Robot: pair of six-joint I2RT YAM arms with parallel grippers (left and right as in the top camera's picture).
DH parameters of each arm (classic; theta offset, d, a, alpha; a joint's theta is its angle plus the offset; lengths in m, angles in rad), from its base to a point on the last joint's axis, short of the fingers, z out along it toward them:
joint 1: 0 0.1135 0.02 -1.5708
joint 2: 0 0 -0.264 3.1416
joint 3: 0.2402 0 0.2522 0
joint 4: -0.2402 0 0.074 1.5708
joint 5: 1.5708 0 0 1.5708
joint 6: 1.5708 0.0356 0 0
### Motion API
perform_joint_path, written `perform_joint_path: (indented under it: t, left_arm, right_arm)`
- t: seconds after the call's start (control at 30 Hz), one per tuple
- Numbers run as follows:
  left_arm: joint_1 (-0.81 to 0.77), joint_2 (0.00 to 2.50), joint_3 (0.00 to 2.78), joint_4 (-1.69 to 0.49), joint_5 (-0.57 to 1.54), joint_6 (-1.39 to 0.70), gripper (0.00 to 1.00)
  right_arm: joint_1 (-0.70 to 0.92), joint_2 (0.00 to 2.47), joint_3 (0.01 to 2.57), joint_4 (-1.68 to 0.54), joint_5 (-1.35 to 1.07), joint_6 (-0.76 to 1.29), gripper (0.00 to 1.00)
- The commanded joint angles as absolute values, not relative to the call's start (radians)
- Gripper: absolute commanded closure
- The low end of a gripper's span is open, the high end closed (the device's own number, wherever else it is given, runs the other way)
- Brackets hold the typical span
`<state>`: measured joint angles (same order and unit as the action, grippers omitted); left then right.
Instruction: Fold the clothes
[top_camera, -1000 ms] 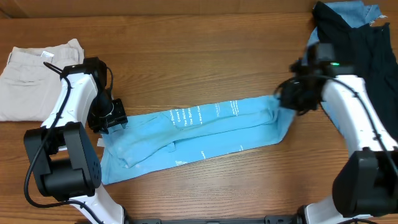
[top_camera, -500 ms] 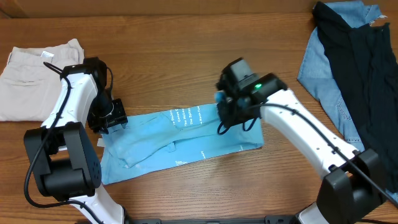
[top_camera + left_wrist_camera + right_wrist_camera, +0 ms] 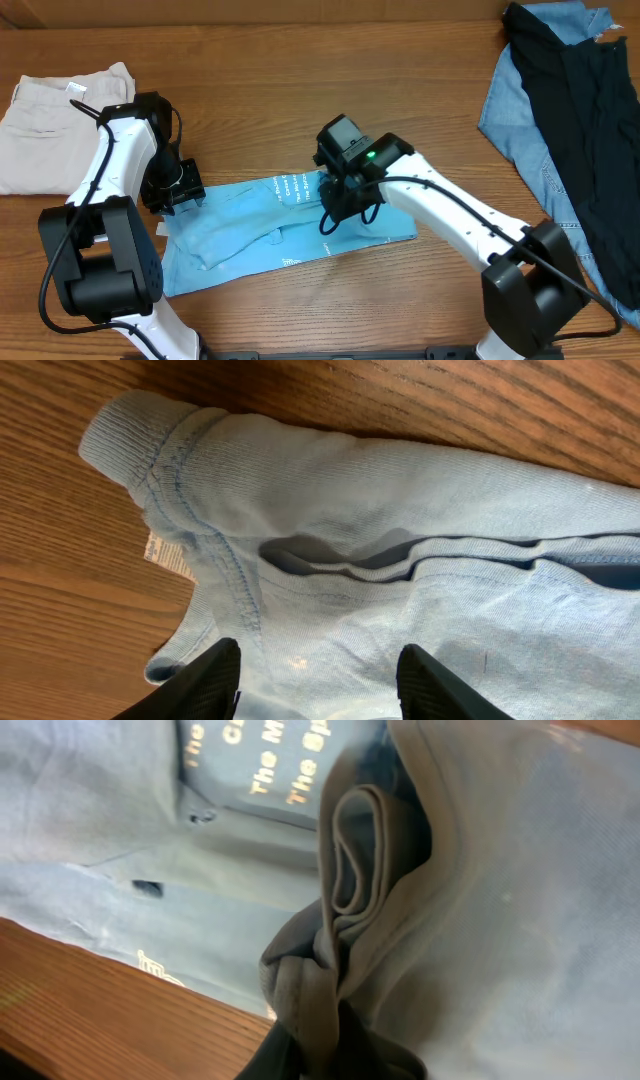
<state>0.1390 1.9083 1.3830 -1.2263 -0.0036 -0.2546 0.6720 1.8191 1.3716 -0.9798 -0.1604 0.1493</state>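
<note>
Overhead: bare table (image 3: 330, 80) across the upper centre and again lower right. Beige trousers (image 3: 50, 125) sit upper left. Denim-blue and black garments (image 3: 570, 110) sit upper right and run off the right edge, well clear of the work.

T-shirt (image 3: 250, 230) is lower centre, a long strip running left-right and rising slightly to the right. Its right end is doubled back toward the middle.

Left gripper (image 3: 178, 188) is at the strip's left end. Right gripper (image 3: 338, 200) is mid-strip, near the lettering (image 3: 295, 187).

Only the left wrist view shows the collar rib (image 3: 140, 430) and neck label (image 3: 170, 555); it also shows the fingers (image 3: 210, 680) spread, with flat cloth between them.

Only the right wrist view shows the grip: jaws clamped on a bunched wad of shirt (image 3: 335, 990).
</note>
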Motion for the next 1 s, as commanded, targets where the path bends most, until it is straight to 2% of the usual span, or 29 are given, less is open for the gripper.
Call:
perform_joint_path:
  t: [0.0, 0.63, 0.73, 0.77, 0.97]
  left_arm:
    - [0.146, 1.89, 1.398, -1.227, -0.007, -0.247, 0.46]
    - [0.146, 1.89, 1.398, -1.229, -0.007, -0.247, 0.46]
    - [0.146, 1.89, 1.398, -1.229, -0.007, -0.246, 0.46]
    - [0.146, 1.89, 1.398, -1.229, -0.007, -0.247, 0.46]
    - [0.146, 1.89, 1.398, -1.229, -0.007, -0.247, 0.46]
  right_arm:
    - [0.701, 1.819, 1.394, -0.957, -0.159, 0.157, 0.92]
    - [0.719, 1.848, 1.393, -0.904, -0.201, 0.149, 0.92]
    - [0.719, 1.848, 1.393, -0.899, -0.282, 0.086, 0.81]
    - [0.719, 1.848, 1.393, -0.902, -0.3, 0.051, 0.67]
    - [0.711, 1.848, 1.394, -0.905, -0.266, 0.043, 0.62]
